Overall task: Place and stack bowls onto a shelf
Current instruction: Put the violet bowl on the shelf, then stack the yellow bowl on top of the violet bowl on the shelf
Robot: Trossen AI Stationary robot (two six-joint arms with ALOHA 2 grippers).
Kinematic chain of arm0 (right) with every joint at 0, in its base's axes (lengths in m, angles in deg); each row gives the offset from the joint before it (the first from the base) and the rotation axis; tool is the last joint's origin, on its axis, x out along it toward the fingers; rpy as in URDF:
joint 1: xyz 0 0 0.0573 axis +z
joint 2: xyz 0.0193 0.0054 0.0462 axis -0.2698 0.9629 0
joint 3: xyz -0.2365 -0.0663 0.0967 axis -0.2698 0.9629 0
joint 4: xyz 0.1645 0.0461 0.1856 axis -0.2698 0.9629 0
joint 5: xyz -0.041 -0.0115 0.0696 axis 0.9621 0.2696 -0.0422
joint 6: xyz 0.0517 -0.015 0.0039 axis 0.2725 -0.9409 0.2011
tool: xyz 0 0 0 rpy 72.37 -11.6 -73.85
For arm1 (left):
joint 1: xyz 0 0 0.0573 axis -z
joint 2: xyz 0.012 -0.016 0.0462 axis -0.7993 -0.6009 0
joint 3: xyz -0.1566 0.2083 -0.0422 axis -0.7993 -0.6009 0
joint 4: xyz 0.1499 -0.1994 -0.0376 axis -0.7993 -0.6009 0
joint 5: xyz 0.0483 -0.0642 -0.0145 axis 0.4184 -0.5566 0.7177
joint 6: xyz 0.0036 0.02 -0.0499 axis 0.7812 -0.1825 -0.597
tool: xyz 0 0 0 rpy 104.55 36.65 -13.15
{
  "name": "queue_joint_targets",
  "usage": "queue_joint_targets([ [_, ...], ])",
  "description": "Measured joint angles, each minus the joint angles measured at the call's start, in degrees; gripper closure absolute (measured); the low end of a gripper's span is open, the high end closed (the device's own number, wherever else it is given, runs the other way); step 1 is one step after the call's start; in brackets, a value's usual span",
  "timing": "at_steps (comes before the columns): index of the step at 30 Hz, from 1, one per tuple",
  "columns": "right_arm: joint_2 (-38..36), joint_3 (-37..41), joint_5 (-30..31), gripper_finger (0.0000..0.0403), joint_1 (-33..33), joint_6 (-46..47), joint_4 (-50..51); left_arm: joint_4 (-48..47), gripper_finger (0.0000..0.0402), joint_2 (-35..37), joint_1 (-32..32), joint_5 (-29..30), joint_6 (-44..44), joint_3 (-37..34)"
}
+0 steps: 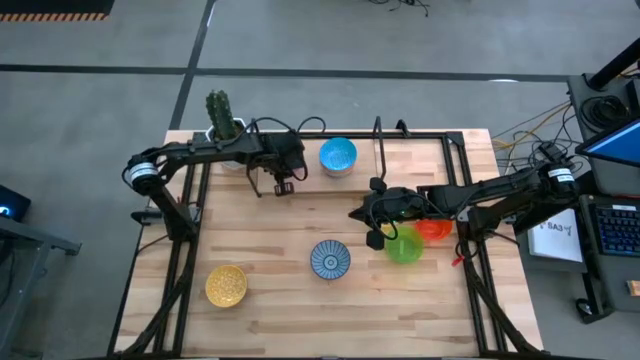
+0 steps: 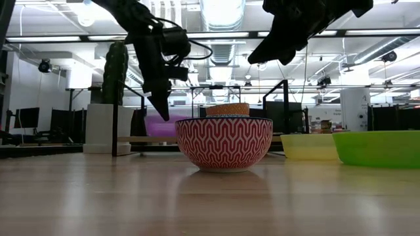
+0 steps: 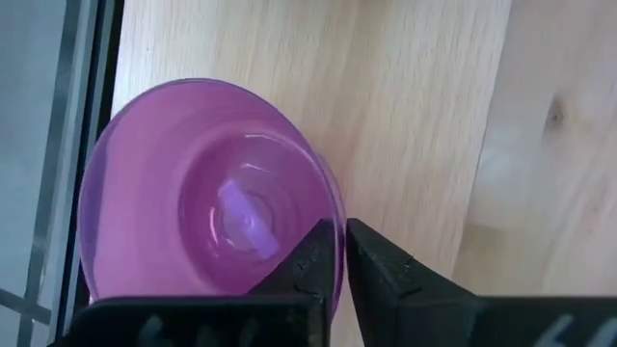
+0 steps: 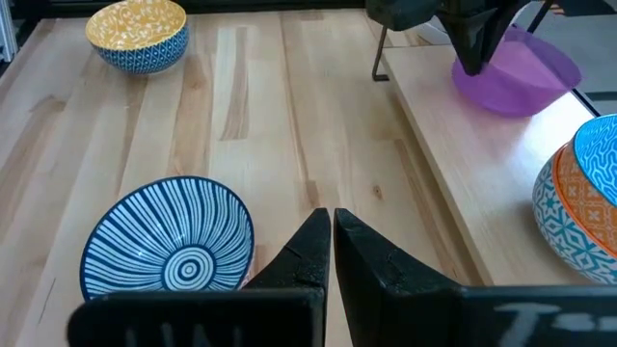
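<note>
Left claw (image 3: 337, 265) closed on purple bowl's rim

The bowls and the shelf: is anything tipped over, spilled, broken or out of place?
Nothing stands out. The purple bowl sits upright on the shelf, with the left gripper shut on its rim. The striped blue bowl and a yellow bowl stand upright on the table.

No text, label, brand or number can be read on anything here except the white paper beside the keyboard.
</note>
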State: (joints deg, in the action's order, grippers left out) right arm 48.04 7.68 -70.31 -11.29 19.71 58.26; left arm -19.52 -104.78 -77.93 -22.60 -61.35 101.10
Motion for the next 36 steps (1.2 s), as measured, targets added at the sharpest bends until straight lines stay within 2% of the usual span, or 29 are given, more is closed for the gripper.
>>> queue_joint_targets([
  [8, 0.0, 0.0, 0.0, 0.0394, 0.0, 1.7, -0.1, -1.4, 0.0324, 0.4, 0.4, -0.2, -3.3, 1.1],
  [11, 0.0, 0.0, 0.0, 0.0394, 0.0, 5.7, -0.1, -4.0, 0.0309, 2.9, 2.2, -3.6, -5.8, 1.4],
  [14, 0.0, 0.0, -0.1, 0.0394, 0.0, 11.3, 0.3, -2.2, 0.0305, 7.4, 5.5, -6.0, -8.5, -0.3],
  [16, 0.0, 0.0, -0.7, 0.0394, 0.0, 14.8, 1.0, 1.1, 0.0304, 11.3, 8.3, -6.1, -9.9, -2.7],
  [21, 0.0, -2.6, -1.0, 0.0394, 0.0, 20.4, 7.1, 19.2, 0.0304, 22.7, 16.9, -6.4, -12.9, -13.7],
  [27, 0.0, -7.2, -1.0, 0.0394, 0.0, 25.3, 11.9, 36.8, 0.0304, 33.5, 24.4, -6.5, -8.8, -25.7],
  [32, 0.0, -10.9, -1.3, 0.0394, 0.1, 32.7, 19.8, 38.8, 0.0304, 40.2, 25.2, -6.4, -5.1, -29.6],
  [36, 0.0, -12.4, -2.3, 0.0394, 0.2, 43.1, 27.5, 36.6, 0.0304, 44.0, 25.0, -4.5, -3.0, -30.0],
])
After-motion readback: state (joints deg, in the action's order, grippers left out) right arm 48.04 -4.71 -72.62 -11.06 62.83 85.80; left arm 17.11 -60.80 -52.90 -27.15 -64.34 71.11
